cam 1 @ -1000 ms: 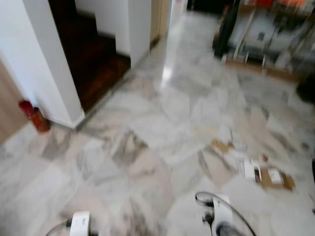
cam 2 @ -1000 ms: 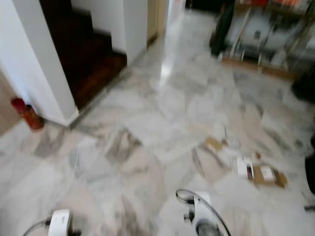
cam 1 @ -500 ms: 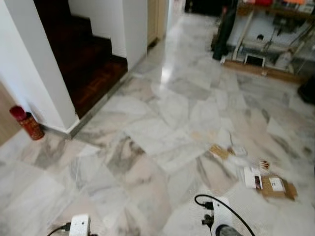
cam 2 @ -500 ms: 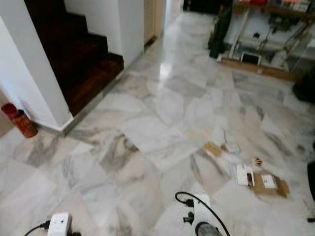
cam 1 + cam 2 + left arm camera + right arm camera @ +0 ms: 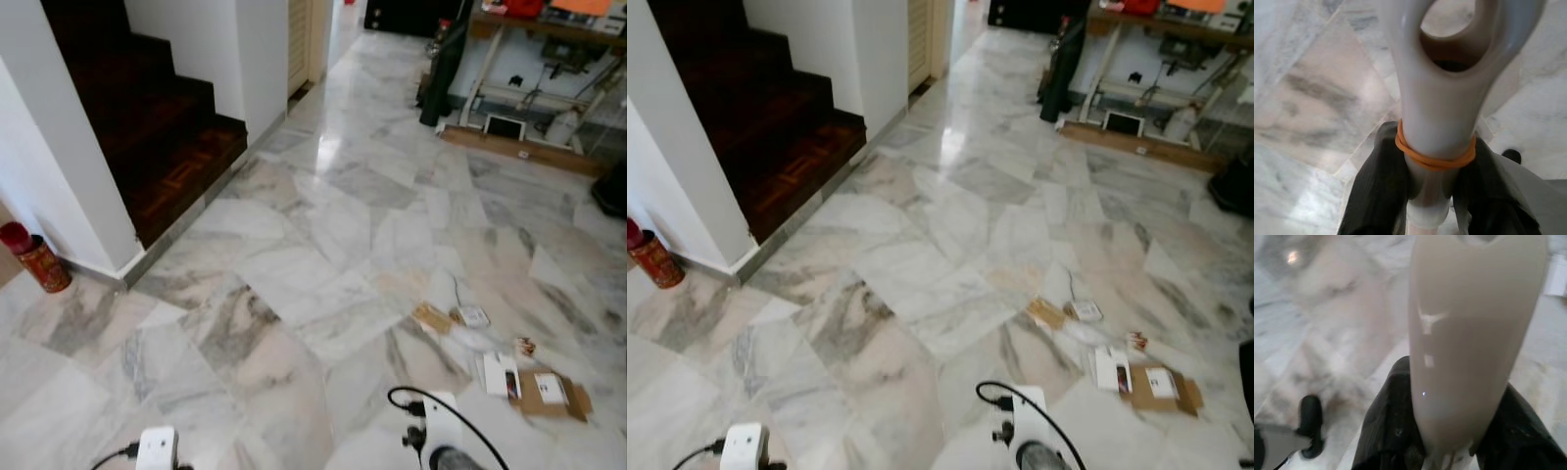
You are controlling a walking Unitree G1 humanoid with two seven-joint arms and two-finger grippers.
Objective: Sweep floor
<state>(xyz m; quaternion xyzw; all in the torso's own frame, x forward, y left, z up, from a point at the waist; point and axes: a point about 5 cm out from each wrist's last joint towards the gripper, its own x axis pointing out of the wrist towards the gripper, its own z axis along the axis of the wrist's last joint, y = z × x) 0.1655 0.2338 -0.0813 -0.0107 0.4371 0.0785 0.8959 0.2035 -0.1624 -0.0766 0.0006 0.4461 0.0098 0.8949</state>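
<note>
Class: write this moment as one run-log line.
left gripper: shut on handle | right gripper: shut on pale handle | litter: on marble floor, ahead-right

Two white wrist units w/ black cables: left arm [image 5: 158, 448], right arm [image 5: 438, 431], cable looping over it. Left gripper [image 5: 1437, 196] & right gripper [image 5: 1447, 431]: long black fingers, ribbed matte surface.

Bright daylight, floor glare [image 5: 330, 149], soft focus

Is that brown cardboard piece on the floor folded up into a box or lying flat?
Lying flat. The brown cardboard piece is spread open on the marble floor with a white label facing up, beside other scattered litter.
</note>
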